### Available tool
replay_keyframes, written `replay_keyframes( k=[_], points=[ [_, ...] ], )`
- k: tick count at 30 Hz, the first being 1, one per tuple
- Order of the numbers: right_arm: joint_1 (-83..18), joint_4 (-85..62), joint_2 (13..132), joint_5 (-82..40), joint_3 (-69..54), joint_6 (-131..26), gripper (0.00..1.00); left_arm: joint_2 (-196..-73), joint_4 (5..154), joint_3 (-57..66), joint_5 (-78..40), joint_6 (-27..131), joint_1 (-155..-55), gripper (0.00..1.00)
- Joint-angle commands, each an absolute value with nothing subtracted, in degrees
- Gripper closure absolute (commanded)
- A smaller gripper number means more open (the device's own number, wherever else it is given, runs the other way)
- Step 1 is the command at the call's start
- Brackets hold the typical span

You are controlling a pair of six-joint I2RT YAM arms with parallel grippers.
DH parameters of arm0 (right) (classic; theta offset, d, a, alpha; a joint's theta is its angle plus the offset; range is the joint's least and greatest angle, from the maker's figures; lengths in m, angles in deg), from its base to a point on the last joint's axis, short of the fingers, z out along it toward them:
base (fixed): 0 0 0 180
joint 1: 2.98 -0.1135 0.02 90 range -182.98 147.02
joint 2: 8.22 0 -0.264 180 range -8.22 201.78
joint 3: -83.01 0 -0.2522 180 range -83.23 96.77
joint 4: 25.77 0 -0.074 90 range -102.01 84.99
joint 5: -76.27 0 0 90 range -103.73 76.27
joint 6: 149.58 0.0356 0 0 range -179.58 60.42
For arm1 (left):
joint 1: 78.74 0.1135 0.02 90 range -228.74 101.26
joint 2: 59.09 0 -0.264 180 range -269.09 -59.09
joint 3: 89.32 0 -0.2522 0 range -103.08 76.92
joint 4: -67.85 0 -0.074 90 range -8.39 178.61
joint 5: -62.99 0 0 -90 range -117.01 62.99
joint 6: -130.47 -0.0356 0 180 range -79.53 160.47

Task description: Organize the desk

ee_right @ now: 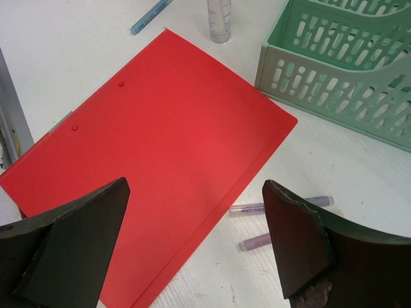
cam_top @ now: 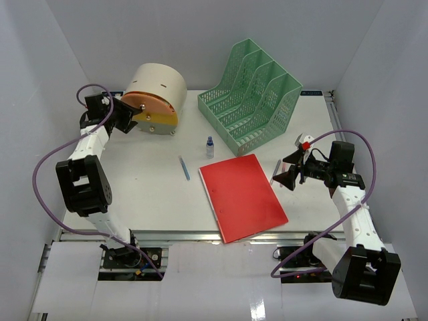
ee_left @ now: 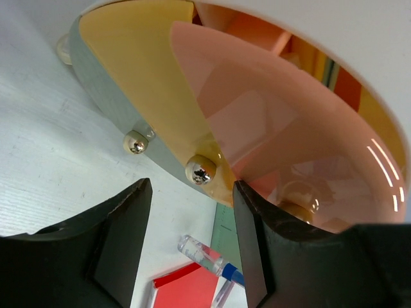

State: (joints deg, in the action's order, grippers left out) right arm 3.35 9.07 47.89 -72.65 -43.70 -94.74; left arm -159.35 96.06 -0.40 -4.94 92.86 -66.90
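Desk (cam_top: 154, 194) long axis L-R.

On the desk (cam_top: 147, 194): box (cam_top: 160, 90) upper left, rack (cam_top: 253, 103) upper centre, folder (cam_top: 242, 196) below it, bottle (cam_top: 210, 147) between, pen (cam_top: 184, 167) left of folder

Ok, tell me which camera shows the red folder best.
Top external: the red folder lies whole in frame on the desk. The right wrist view shows most of the red folder, cut off at the frame's bottom. The left wrist view catches only a corner of the red folder.
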Motion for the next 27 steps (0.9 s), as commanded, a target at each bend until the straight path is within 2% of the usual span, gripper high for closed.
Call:
replay_keyframes(
  k=[1, 8, 17, 23, 27],
  points=[
    [3.5, 9.2, 48.3, -72.8, -43.5, -95.6, 0.09, -159.4, 93.8, -5.4, -1.8, 94.8, -67.0, 0.33],
    [3.5, 9.2, 48.6, -72.8, -43.5, -95.6, 0.09, -160.9, 92.5, -6.6, 0.5, 94.7, -67.0, 0.25],
    [3.6, 9.2, 48.5, -72.4, -43.5, -95.7, 0.09, -160.1, 91.2, -5.9, 1.9, 95.0, -66.9, 0.25],
    [3.6, 9.2, 48.5, -72.7, -43.6, -95.8, 0.09, -150.2, 84.2, 6.0, -0.5, 93.0, -65.3, 0.28],
    [3.6, 9.3, 48.5, -73.0, -43.6, -95.7, 0.09, -146.1, 76.4, 14.9, 4.0, 92.6, -64.3, 0.31]
  ],
)
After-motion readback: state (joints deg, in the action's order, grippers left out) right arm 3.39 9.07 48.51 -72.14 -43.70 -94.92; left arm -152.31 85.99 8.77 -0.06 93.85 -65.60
